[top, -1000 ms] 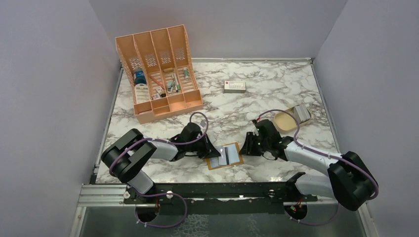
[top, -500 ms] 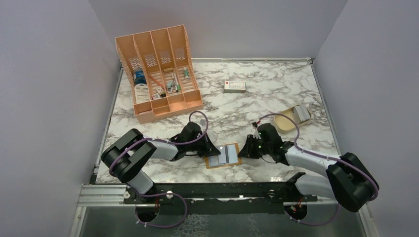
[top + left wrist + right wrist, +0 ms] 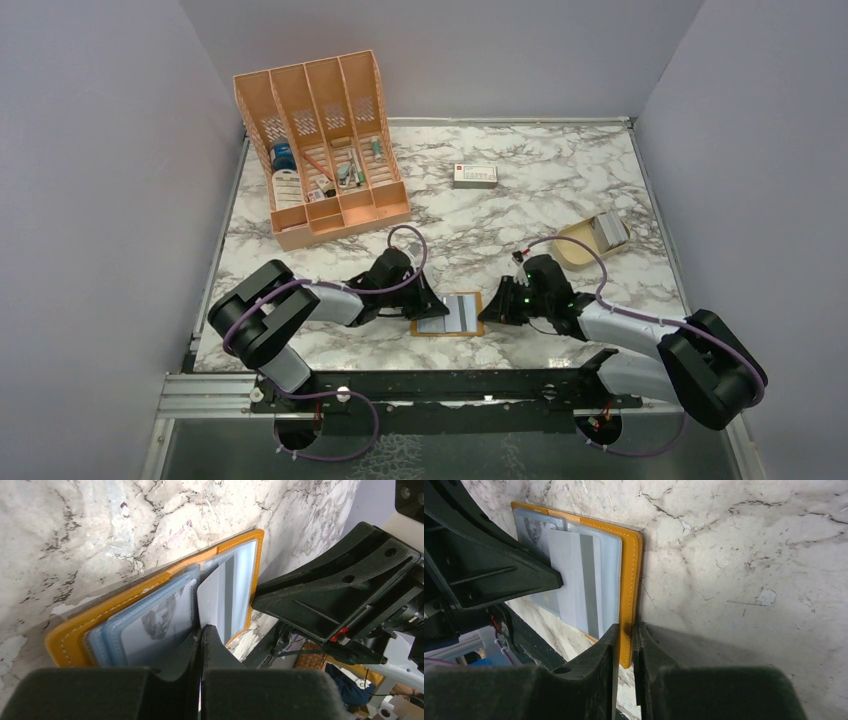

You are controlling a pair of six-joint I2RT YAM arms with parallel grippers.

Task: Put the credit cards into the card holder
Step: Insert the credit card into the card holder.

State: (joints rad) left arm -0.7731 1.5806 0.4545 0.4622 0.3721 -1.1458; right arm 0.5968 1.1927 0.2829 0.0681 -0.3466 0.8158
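Observation:
The card holder (image 3: 462,312) lies open on the marble, mustard-orange outside (image 3: 100,617) with grey-blue pockets. My left gripper (image 3: 424,308) (image 3: 202,628) is shut on a grey-white credit card (image 3: 216,597) with a dark stripe, which lies over the holder's inner pockets (image 3: 574,575). Another credit card (image 3: 155,622) with a printed figure sits in the left pocket. My right gripper (image 3: 491,308) (image 3: 626,628) is partly open around the holder's orange right edge (image 3: 630,580). More grey card-like pieces (image 3: 608,229) lean in a tan dish.
The tan oval dish (image 3: 578,247) stands right of centre, behind my right arm. A white box with a red mark (image 3: 474,175) lies further back. A large orange desk organiser (image 3: 322,145) with pens and small items fills the back left.
My right gripper has moved slightly nearer, and its jaws have narrowed around the holder's right edge. The holder has shifted slightly. My left gripper keeps its hold on the card.

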